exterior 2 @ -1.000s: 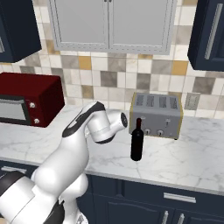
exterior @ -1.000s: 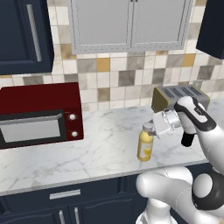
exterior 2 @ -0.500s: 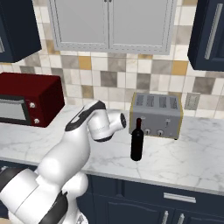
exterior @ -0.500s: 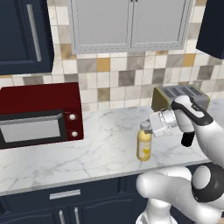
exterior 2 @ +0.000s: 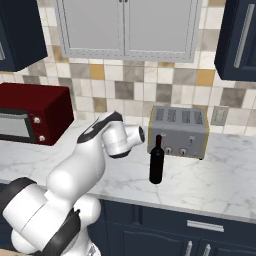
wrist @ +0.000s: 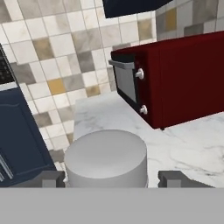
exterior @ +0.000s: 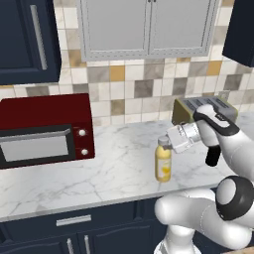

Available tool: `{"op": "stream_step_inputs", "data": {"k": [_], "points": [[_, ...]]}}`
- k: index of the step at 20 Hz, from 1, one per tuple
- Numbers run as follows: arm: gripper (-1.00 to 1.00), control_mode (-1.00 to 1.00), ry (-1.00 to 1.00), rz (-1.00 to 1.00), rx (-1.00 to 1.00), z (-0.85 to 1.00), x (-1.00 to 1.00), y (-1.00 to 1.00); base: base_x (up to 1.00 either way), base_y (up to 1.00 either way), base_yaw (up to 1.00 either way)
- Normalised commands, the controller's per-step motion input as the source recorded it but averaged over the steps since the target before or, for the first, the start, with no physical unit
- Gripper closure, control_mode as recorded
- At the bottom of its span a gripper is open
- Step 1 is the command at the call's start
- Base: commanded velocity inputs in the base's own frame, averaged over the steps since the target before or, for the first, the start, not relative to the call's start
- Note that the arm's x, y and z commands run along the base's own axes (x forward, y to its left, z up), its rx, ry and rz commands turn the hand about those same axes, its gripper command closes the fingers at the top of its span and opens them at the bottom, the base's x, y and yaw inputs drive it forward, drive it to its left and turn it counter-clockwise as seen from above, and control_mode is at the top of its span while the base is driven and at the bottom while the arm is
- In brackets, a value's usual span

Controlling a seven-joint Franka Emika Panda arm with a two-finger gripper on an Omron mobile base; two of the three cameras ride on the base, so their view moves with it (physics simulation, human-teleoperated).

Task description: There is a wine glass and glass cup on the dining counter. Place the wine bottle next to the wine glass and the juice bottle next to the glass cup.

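Juice bottle stands upright on wall counter in left base view, gripper holding its neck just under the cap, from the side. Microwave well apart to the left, toaster behind the arm.

Right base view: wine bottle upright just in front of toaster, untouched.

Hand view: grey-white cap sits btwn the 2 fingertips, gap visible only on the right, jaws are around the bottle below the cap, holding it.

Risk: grip sits high, on neck only. If jaws hold off-centre, bottle may tip or slip out on lift. Swinging wide could clip the wine bottle nearby.
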Motion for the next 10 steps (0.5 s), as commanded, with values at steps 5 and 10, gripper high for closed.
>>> {"op": "stream_step_inputs", "data": {"k": [5, 10], "points": [[1.0, -1.0, -0.03, 0.02, 0.0, 0.31, -0.19, 0.0, 0.0, 0.0, 0.0], [1.0, -1.0, -0.04, 0.0, 0.0, 0.54, -0.2, 0.05, 0.0, 0.0, 0.0]]}}
